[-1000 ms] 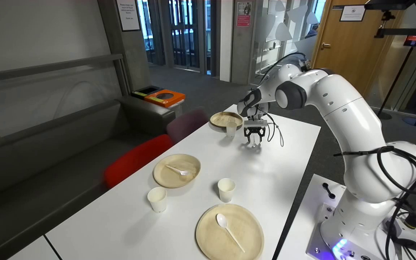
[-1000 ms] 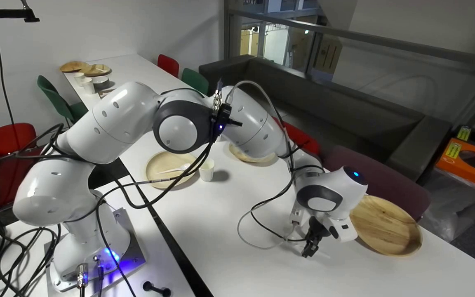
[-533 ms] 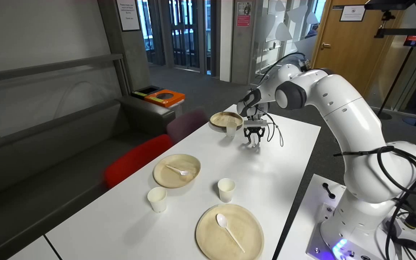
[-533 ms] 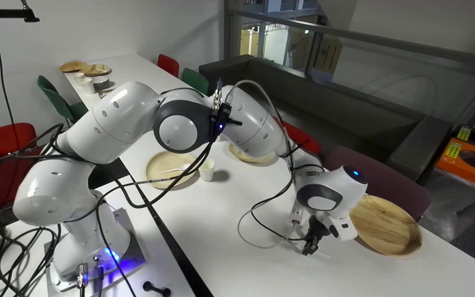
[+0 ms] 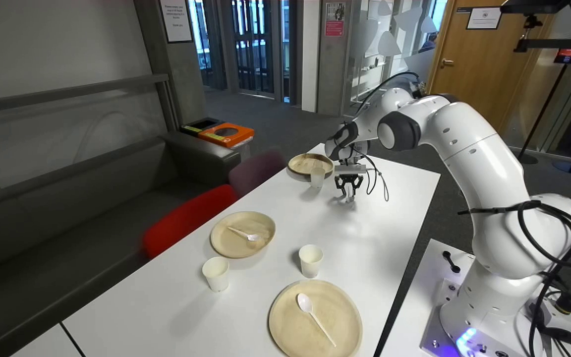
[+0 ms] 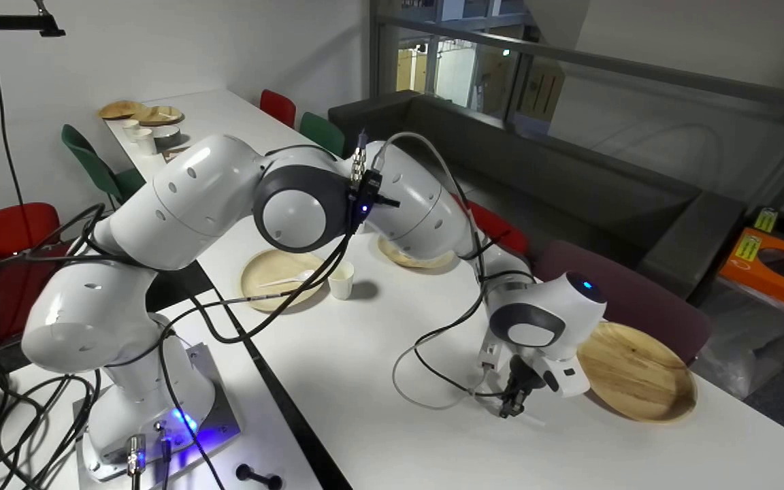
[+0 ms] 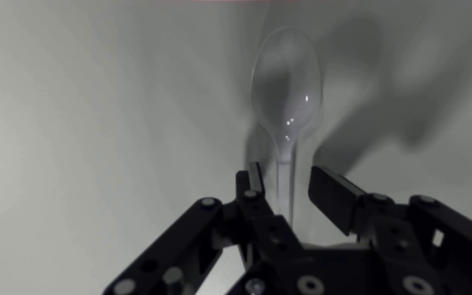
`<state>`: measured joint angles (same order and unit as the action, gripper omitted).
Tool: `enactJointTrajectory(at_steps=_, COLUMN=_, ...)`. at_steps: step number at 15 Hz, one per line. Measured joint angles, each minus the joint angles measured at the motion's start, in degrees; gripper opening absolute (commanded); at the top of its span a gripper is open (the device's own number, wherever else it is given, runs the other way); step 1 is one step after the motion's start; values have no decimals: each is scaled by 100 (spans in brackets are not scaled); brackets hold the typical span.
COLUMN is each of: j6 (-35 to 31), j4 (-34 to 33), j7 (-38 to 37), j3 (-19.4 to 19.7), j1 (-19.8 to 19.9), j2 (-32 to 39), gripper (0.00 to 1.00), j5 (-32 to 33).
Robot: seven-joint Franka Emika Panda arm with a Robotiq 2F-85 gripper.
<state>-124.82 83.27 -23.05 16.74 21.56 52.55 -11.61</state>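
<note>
Our jaws stand partway spread, low over the bench, with a translucent plastic spoon lying there below them. In the wrist view its handle runs back between the pads, and a strip of bench shows on either side of it, so we see nothing gripped. The bowl lies out beyond the jaws.

We take the step in hand to be closing on that handle. What this move calls for, we judge, is an even, low close on the slim plastic, centred so neither pad nudges the spoon askew.

Near the jaws, to the left in an exterior view, stands a disposable cup, in front of a wooden plate; elsewhere the cup is lost to us, seemingly behind the arm.

The handle's end disappears beneath the jaws, and we cannot tell whether they touch the bench. Both exterior views show too little of the spoon for us to trace its outline.
</note>
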Motion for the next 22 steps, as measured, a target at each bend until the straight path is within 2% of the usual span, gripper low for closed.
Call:
enactJointTrajectory(at_steps=3, j6=0, j4=-2, j7=0, j3=0, j1=-1, j2=0, gripper=29, j5=0)
enactJointTrajectory(at_steps=6, j6=0, j4=-6, j7=-2, j3=0, j1=0, j2=0, gripper=30, j5=0)
enactJointTrajectory(at_steps=16, j6=0, j4=-102, j7=-74, j3=0, j1=20, j2=-1, gripper=21, j5=0)
enactJointTrajectory(at_steps=18, j6=0, j4=-125, j7=-108, j3=0, j1=28, j2=-1, gripper=28, j5=0)
enactJointTrajectory(at_steps=22, j6=0, j4=-155, j7=-120, j3=1, j1=35, j2=-1, gripper=30, j5=0)
